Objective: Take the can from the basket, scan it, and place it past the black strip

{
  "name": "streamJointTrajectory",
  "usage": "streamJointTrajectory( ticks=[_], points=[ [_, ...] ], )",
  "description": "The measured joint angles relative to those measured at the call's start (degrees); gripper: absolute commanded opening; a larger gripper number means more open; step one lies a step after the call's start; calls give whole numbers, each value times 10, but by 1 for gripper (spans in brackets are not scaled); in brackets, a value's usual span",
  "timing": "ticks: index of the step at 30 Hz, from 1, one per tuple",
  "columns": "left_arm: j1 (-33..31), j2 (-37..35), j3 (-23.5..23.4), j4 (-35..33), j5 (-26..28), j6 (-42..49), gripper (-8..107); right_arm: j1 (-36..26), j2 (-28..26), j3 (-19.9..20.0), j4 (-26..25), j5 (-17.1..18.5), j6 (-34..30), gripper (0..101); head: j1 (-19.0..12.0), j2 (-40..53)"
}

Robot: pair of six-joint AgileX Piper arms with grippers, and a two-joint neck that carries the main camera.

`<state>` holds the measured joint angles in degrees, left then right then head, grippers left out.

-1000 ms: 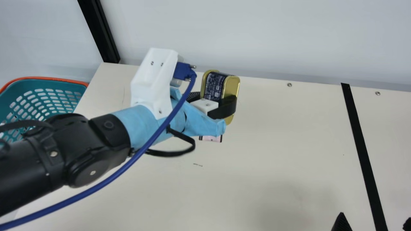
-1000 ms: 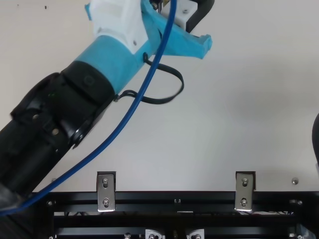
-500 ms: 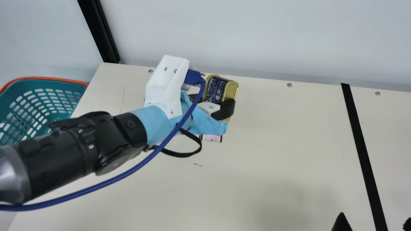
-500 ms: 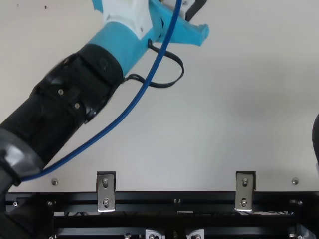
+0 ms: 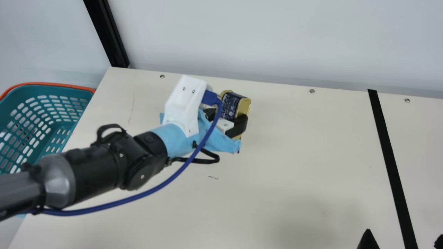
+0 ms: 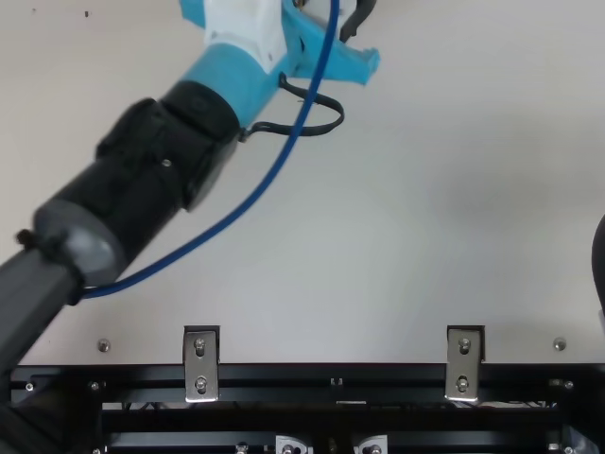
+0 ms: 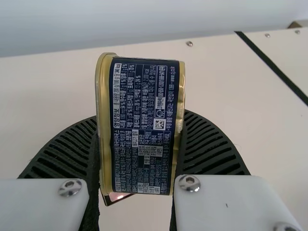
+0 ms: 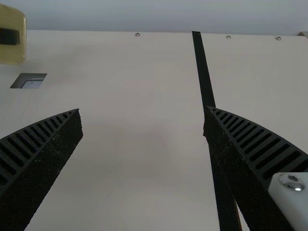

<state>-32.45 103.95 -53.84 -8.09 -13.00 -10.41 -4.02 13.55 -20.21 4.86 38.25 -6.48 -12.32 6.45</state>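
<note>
While the rectangular gold can with a navy label [image 5: 243,107] is clamped firmly between both fingers of the left gripper [image 7: 140,116], well short of the straight black strip [image 5: 387,148], the code should be presented squarely to the grey-framed scanner window [image 8: 32,83] and held steady. The right gripper [image 8: 142,109] is spread wide, empty, near the strip.

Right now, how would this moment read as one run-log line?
left gripper: holding gold-and-navy can; can: near scanner window, short of black strip; right gripper: open
</note>
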Motion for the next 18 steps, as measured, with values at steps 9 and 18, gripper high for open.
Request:
streamJointTrajectory(
  ticks=[9,18],
  points=[
    [-90,36,-2,-223,-113,186,10,0,0,0,0,0,0,101,0,0],
    [-121,7,-13,-345,-152,266,10,0,0,0,0,0,0,101,0,0]
  ],
)
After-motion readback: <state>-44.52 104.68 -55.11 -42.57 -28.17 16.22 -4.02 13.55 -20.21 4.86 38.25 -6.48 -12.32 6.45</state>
